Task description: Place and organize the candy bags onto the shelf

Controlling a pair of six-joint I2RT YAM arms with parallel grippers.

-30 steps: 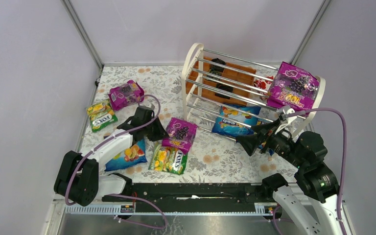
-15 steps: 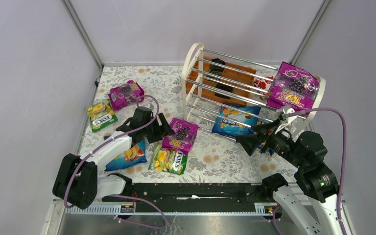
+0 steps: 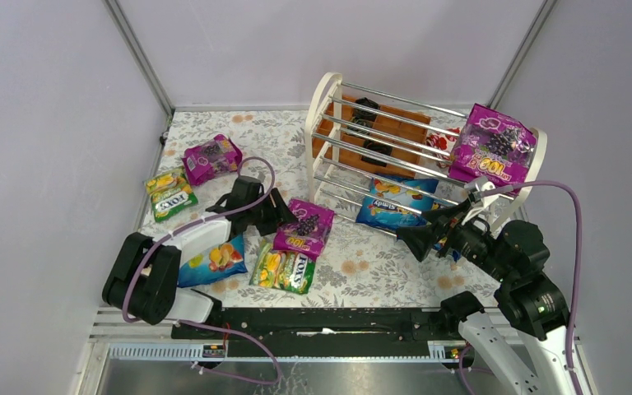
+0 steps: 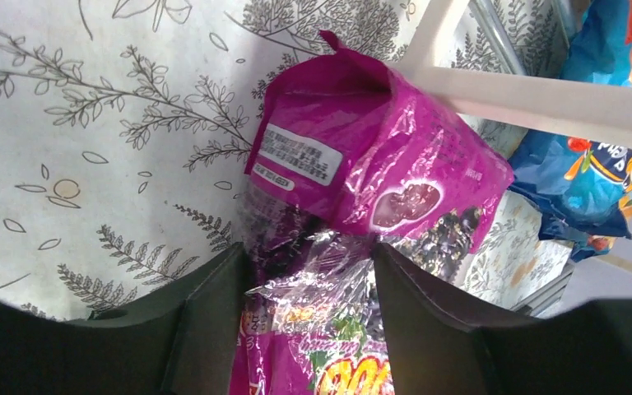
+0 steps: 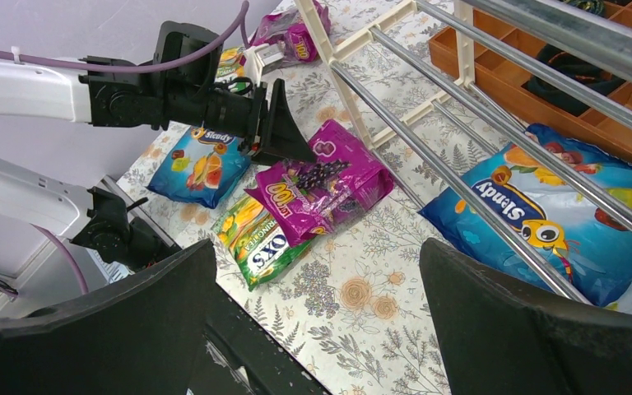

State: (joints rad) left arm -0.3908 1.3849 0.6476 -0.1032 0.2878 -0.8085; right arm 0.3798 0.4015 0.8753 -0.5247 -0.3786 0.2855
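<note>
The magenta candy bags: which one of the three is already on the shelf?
The top-tier magenta bag, resting at the right end of the shelf. The far-left magenta bag and the centre magenta bag lie on the table.

A chrome-rod shelf (image 3: 322, 103) is set on a floral cloth (image 3: 362, 267). A magenta bag (image 3: 492, 152) is lodged at its top right, and a blue bag (image 3: 395, 202) is laid on its lowest tier. On the cloth are listed a second magenta bag (image 3: 303, 229), touched by the left gripper (image 3: 284, 216), a FOX'S bag (image 3: 284, 270), a second blue bag (image 3: 214, 259), a far magenta bag (image 3: 211, 158) and a far FOX'S bag (image 3: 170, 194).
</note>
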